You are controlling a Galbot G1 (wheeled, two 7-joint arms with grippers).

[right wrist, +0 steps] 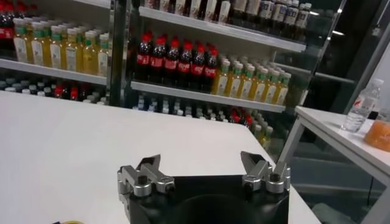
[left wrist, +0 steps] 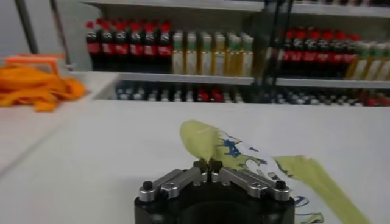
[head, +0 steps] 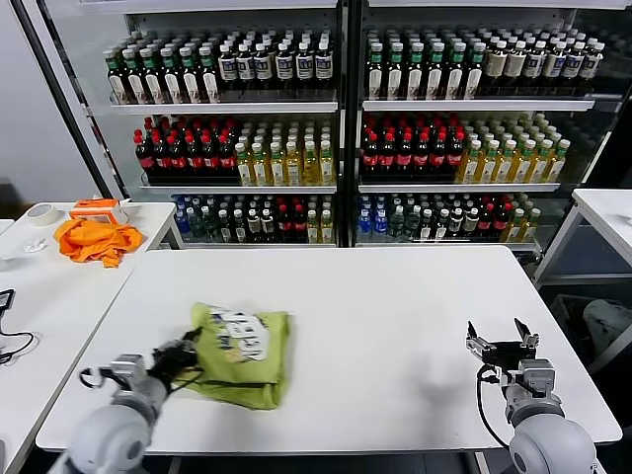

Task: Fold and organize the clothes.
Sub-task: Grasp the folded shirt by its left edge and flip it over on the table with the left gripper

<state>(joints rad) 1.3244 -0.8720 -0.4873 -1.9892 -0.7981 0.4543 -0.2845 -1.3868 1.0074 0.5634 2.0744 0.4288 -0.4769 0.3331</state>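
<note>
White table (head: pixel 395 296) fills the scene, and on its near left lies the yellow-green polo shirt (head: pixel 242 354), partly folded, print facing up. Left gripper (head: pixel 181 357) is clenched on the shirt's left edge. Right gripper (head: pixel 502 345) hovers released over the near right side.

The polo shirt (head: pixel 240 354) lies on the table's (head: pixel 395 296) left half, near the front edge. Bottle shelves (head: pixel 336 128) stand behind; an orange cloth (head: pixel 96 240) lies on the left side table (head: pixel 39 296).

Grey rounded arms, black cabled wrists
</note>
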